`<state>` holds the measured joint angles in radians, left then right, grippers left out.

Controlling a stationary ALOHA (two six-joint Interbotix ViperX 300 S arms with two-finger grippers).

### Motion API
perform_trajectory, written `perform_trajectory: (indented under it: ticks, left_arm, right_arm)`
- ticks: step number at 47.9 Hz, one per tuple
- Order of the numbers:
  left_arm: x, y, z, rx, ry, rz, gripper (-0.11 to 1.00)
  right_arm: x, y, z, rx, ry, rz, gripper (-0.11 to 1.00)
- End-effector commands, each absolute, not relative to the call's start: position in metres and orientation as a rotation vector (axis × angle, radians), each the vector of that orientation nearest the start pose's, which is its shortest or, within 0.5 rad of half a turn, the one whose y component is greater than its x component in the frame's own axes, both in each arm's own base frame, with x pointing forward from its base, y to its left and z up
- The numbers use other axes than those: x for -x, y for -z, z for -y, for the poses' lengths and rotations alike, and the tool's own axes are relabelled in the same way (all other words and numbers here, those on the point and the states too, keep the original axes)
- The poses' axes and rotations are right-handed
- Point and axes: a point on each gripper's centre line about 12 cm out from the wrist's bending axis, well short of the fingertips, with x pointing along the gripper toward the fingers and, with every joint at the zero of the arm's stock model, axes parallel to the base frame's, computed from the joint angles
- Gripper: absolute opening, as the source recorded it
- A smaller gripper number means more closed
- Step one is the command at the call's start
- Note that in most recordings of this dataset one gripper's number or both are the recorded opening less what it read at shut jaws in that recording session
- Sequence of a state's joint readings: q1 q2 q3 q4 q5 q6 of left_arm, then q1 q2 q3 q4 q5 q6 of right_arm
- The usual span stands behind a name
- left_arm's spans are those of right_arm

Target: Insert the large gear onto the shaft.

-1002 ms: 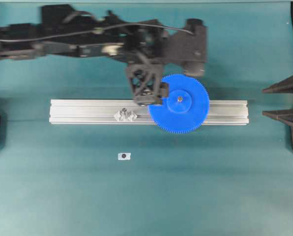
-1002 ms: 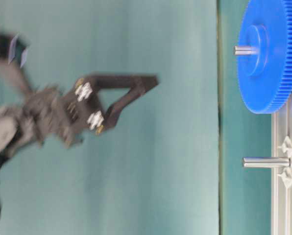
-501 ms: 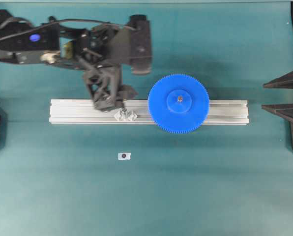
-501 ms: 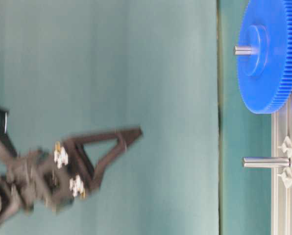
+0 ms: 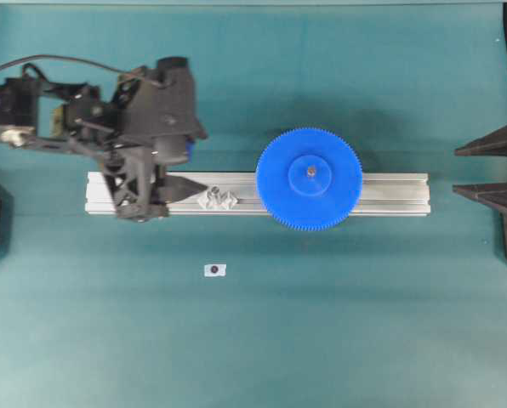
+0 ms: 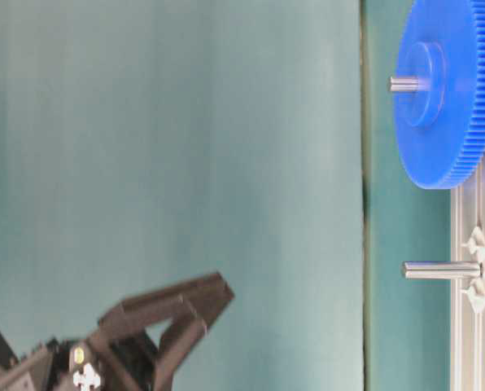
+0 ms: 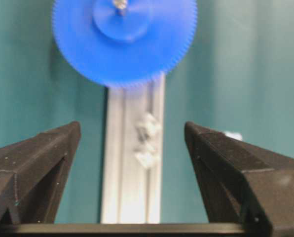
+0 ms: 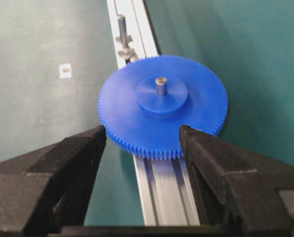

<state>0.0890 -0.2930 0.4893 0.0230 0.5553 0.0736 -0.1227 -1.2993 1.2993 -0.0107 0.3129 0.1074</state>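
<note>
Large gear [image 5: 309, 178] on shaft [image 8: 160, 85], aluminium rail [image 5: 390, 194] across teal tabletop [image 5: 321, 323]

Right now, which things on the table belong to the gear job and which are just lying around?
Job:
- large gear, seated on the shaft
- aluminium rail under them

Lying about:
- second pin on its clear bracket, bare
- small white tag on the mat
</note>
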Motion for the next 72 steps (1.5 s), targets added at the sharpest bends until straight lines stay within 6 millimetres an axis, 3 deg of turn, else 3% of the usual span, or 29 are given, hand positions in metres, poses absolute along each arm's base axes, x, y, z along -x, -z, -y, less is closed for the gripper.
perform_trajectory:
  ticks: [1, 11, 23, 41, 72]
  left_arm:
    - [-0.342, -0.304, -0.032, -0.063, -0.064, -0.712, 0.87]
    - [-0.324, -0.302, -0.027, -0.062, -0.059, -0.689, 0.87]
    - [-0.31, -0.286, -0.018, -0.072, -0.031, -0.671, 0.87]
    - [-0.292, -0.29, -0.015, -0.075, -0.032, -0.527, 0.87]
    - [-0.292, -0.286, -0.013, -0.081, -0.025, -0.509, 0.87]
  right_arm:
    - [-0.141, -0.236, 0.018, -0.123, 0.139, -0.294, 0.7]
    - [-0.141, -0.235, 0.018, -0.123, 0.139, -0.294, 0.7]
    - [-0.141, -0.232, 0.018, -0.123, 0.138, -0.286, 0.7]
    - [-0.142, -0.231, 0.018, -0.124, 0.138, -0.275, 0.7]
    - [-0.142, -0.233, 0.018, -0.126, 0.138, -0.27, 0.7]
